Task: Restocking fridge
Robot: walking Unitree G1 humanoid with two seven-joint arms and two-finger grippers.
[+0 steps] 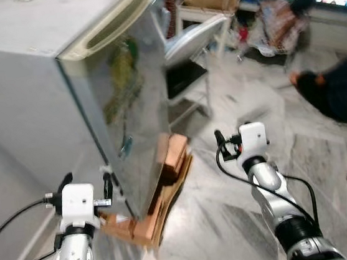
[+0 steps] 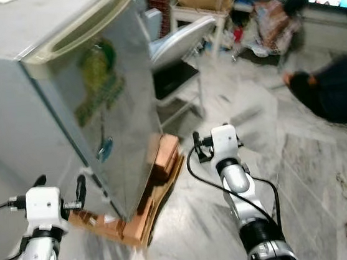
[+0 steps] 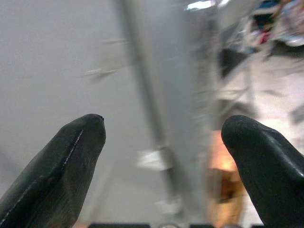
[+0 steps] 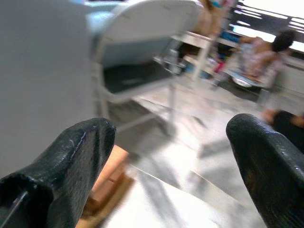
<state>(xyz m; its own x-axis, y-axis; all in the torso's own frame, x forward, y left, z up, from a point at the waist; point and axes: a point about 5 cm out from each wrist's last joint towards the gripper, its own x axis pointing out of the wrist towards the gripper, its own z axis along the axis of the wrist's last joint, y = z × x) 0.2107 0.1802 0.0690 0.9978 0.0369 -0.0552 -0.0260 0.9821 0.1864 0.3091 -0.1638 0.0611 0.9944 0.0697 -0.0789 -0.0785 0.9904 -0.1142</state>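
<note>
While fridge point(image 1: 125, 91) stands shut w/ door face toward the robot's right side and nothing in either pincer, plenty of ways to botch the approach. Left pincer point(image 1: 86, 190) raised near the lower front corner of the fridge, fingers point(image 3: 71, 161) spread, holding nothing; right pincer point(image 1: 225, 144) out over the marble floor point(image 1: 234, 223), spread too per wrist view, also holding nothing. No stock item seen near either arm, so restocking prob. not begun beyond getting to the door. Main risk: left pincer so near the corner and side wall that a swing fwd could knock metal instead of reaching the recessed handle point(image 1: 111, 24) along the door's top edge. Handle sits high and well apart from both pincers, so a long reach needed; poss. slip off the shallow lip. Flattened cardboard and brown blocks point(image 1: 167, 181) lying at the fridge base, touching it: likely to foul the door swing or catch a foot. Folding chair point(image 1: 192, 46) just beyond the door's far edge, may block full opening. Person point(image 1: 338, 86) seated on floor at right, well apart, but worth minding on any turn. Views blurred, so aim unreliable till steady.
</note>
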